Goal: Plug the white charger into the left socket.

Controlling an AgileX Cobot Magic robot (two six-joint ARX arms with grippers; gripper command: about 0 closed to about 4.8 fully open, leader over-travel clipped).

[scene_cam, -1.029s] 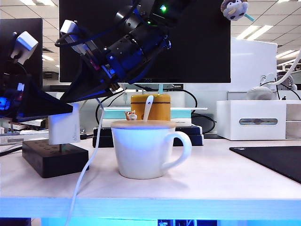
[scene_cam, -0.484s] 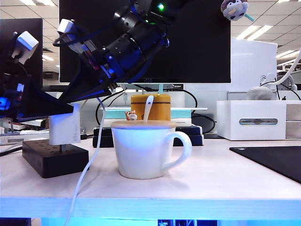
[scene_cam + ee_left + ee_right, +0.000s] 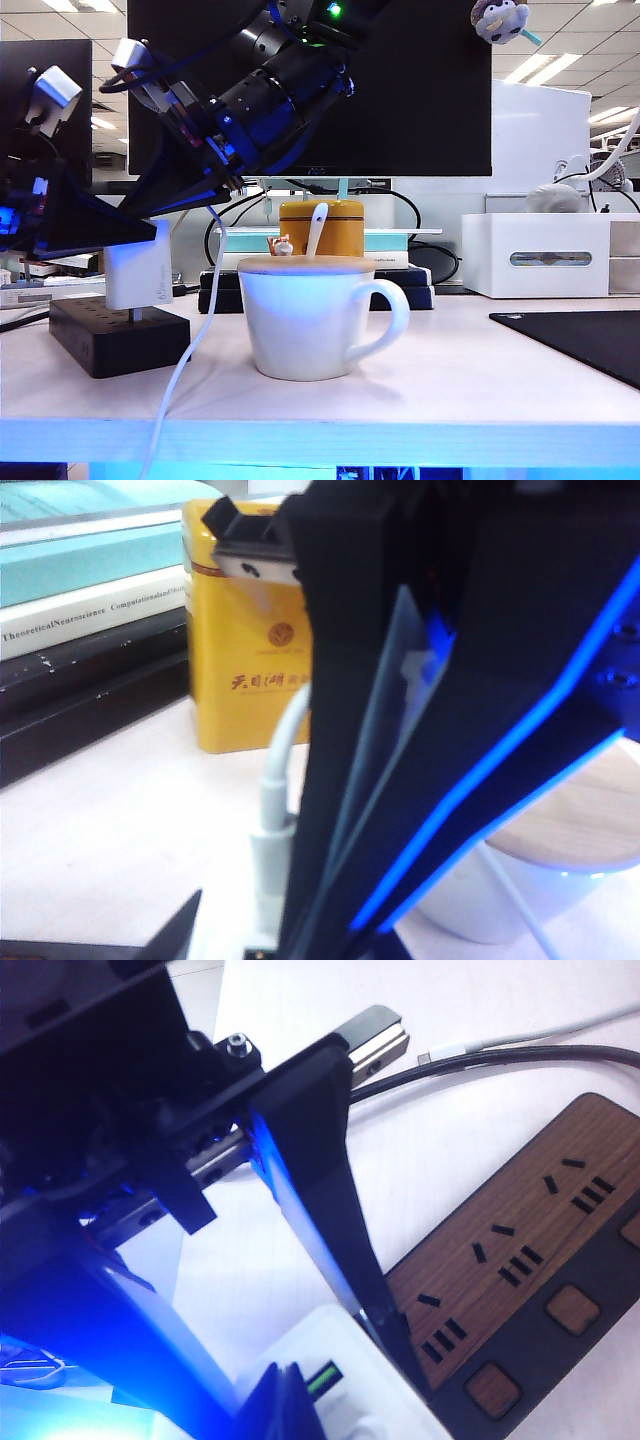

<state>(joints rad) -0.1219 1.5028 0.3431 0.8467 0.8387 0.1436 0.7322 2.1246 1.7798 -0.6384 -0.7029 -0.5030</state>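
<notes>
Nearest the exterior camera, a white mug (image 3: 322, 318) with a wooden lid stands on the table (image 3: 450, 390), and the thin white cable (image 3: 190, 350) of the white charger (image 3: 137, 272) trails down past the table's front edge. Just behind and to the left sits the black power strip (image 3: 118, 337), with the charger upright over it; a short length of metal prong (image 3: 131, 314) shows between the charger's underside and the strip's top, so the plug looks started but not fully seated.

The left hand (image 3: 95, 230) reaches in from the left edge and its half-open fingers appear to clamp the charger by its sides; in the left wrist view the pale body (image 3: 385, 720) shows wedged between the dark fingers. The right hand (image 3: 160, 205) slants down from the upper middle with its fingers closed and empty, the tips resting on or just above the charger's top. In the right wrist view a fingertip (image 3: 385, 1325) lies at the edge of the white block (image 3: 335, 1390), beside the strip's wood-grain face (image 3: 520, 1250) and its slot holes.

By my reading, alignment over the left socket is done; what remains is pressing the charger down flush and letting go. Farther back stand a yellow tin (image 3: 320, 228), stacked books (image 3: 400, 245) and a white box (image 3: 535, 255).
</notes>
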